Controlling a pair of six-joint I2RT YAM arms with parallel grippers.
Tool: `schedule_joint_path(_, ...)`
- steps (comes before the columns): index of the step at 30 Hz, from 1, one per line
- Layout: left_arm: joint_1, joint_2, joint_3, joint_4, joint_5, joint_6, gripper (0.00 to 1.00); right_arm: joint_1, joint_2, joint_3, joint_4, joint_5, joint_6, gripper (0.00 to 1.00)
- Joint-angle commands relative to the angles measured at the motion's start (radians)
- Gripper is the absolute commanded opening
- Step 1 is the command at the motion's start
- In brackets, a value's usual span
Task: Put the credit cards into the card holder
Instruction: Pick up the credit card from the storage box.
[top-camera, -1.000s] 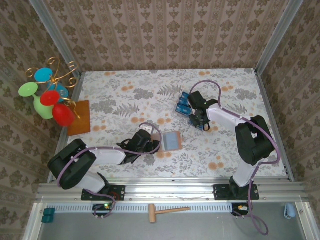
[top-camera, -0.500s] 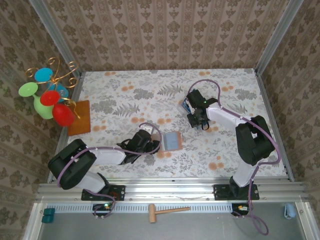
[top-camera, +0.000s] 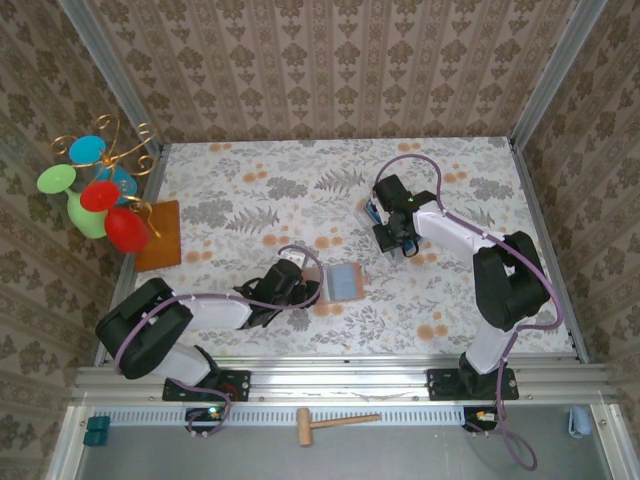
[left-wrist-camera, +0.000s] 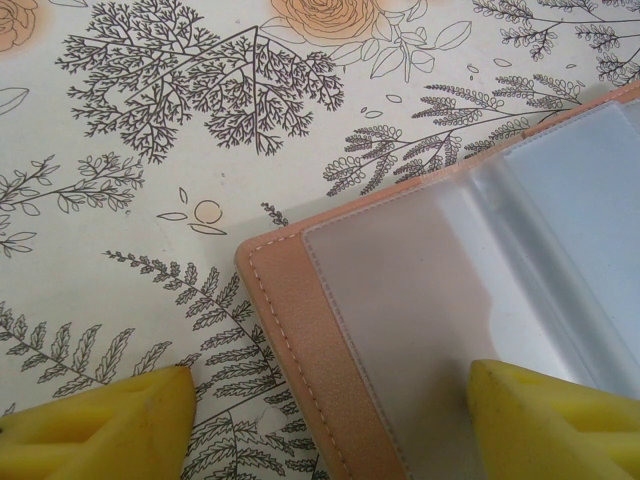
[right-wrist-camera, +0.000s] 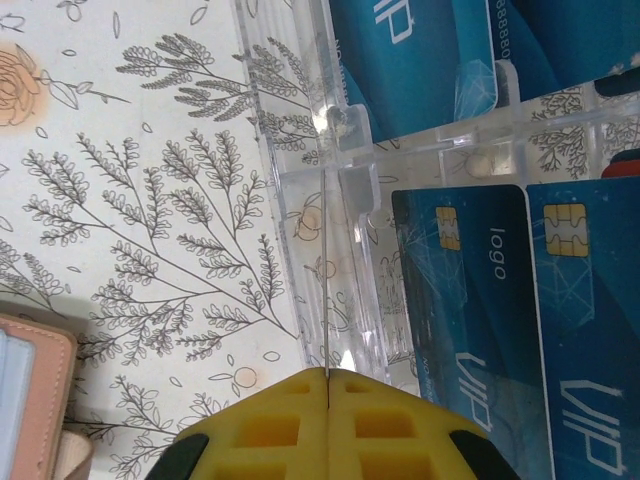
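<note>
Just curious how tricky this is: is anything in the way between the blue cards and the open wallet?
Nothing visible: plain flowered tabletop lies between the credit cards in their clear tray and the open card holder.

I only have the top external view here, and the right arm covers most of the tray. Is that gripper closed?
Observer: Yes. The right wrist view shows the right gripper with its jaws pressed together, at the clear tray wall.
Operator: Any cards in the tray?
Observer: Several blue credit cards lie flat in its compartments.
Operator: Is the holder ready?
Observer: The card holder lies open, clear sleeves up, with the open left gripper astride its edge.
</note>
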Motion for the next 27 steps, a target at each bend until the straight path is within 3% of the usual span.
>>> schedule_joint_path(1,-0.012,0.016,0.02,-0.035,0.035,-0.002,0.73,0.003,-0.058,0.035,-0.04,-0.032,-0.009,0.0)
schedule_joint_path(14,-0.01,-0.009,0.039,-0.076,0.026,0.007,0.73,0.003,-0.206,0.038,-0.016,-0.111,0.082,0.0)
schedule_joint_path(22,0.003,-0.065,0.046,-0.141,0.009,0.021,0.73,0.009,-0.323,-0.142,0.217,-0.339,0.36,0.0)
schedule_joint_path(27,0.013,-0.108,0.036,-0.175,0.006,0.027,0.74,0.052,-0.347,-0.265,0.367,-0.379,0.509,0.0)
